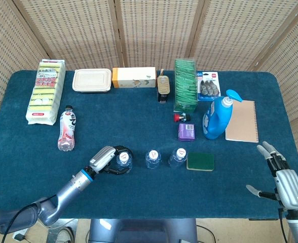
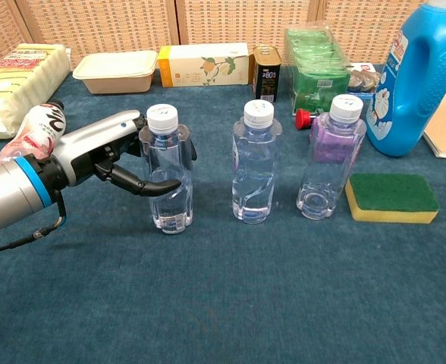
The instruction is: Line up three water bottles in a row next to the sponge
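Three clear water bottles with white caps stand upright in a row on the blue cloth. My left hand (image 2: 117,155) (image 1: 106,158) grips the leftmost bottle (image 2: 168,179) (image 1: 123,161) around its body. The middle bottle (image 2: 255,162) (image 1: 152,158) and the right bottle (image 2: 329,158) (image 1: 178,156) stand free. The green-and-yellow sponge (image 2: 392,197) (image 1: 200,162) lies just right of the right bottle. My right hand (image 1: 283,176) hovers open at the table's near right corner, holding nothing.
A pink-labelled bottle (image 1: 67,128) lies at the left. Behind the row are a small purple box (image 1: 186,131), a blue detergent bottle (image 1: 217,116), a notebook (image 1: 243,121), a green packet stack (image 1: 185,85), a tin (image 1: 163,86), a carton (image 1: 134,77), a lidded container (image 1: 91,80) and a sponge pack (image 1: 46,91).
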